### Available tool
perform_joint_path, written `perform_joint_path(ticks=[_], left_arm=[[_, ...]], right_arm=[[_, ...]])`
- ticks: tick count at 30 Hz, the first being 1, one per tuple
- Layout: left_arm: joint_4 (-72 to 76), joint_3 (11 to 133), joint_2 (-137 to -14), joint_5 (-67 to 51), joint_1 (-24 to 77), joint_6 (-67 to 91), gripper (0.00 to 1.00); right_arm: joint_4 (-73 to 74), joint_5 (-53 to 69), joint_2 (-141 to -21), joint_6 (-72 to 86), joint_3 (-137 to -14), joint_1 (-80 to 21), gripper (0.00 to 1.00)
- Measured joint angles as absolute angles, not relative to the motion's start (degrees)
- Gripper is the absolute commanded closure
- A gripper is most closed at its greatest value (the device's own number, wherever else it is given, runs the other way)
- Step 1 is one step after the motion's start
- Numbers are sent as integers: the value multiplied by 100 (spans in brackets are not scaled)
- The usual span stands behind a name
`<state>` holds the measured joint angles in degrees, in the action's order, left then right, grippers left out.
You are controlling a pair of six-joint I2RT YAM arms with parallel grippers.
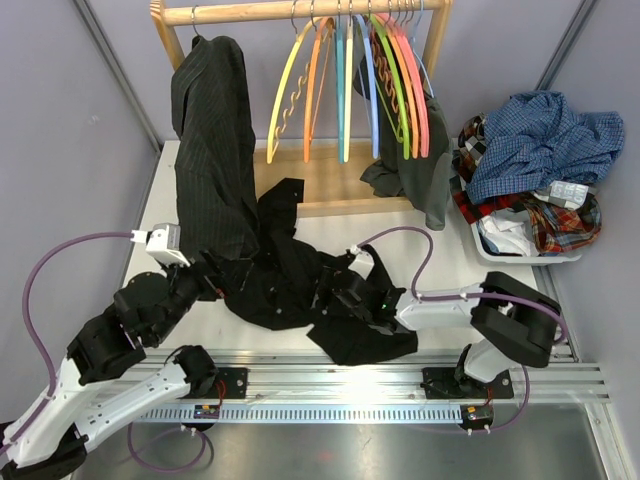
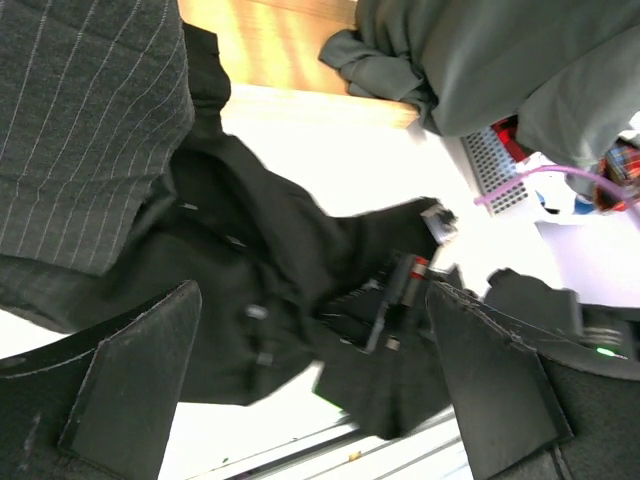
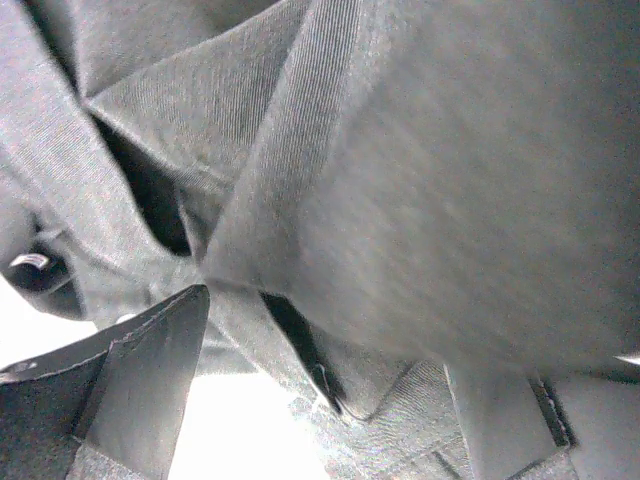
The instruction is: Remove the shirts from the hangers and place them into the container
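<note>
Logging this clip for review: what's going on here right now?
The right arm is working on the black shirt, which lies crumpled on the table. The left gripper and right gripper are open over it. The pinstriped shirt hangs from the rail, clear of the table. The blue checked shirt is already in the container.

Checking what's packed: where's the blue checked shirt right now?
Top view, far right: the blue shirt lies heaped in the tub, atop red plaid cloth, right of the hangers.

Matt cloth black shirt; glossy plastic hangers.
</note>
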<state>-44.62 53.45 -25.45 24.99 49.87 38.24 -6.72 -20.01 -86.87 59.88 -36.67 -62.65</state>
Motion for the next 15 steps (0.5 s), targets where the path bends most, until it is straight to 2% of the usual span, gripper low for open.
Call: perform_joint_path(ticks=[4,15], left_arm=[[-4541,5308,-2294,2460,4987,3909,1],[-4751,5109,-1955,2460,4987,4040,1]], right_arm=[[-1540,-1468,-9179,5765,-3863,-6180,1],[-1647,-781,-10103,4995,-5655,-5927,0]])
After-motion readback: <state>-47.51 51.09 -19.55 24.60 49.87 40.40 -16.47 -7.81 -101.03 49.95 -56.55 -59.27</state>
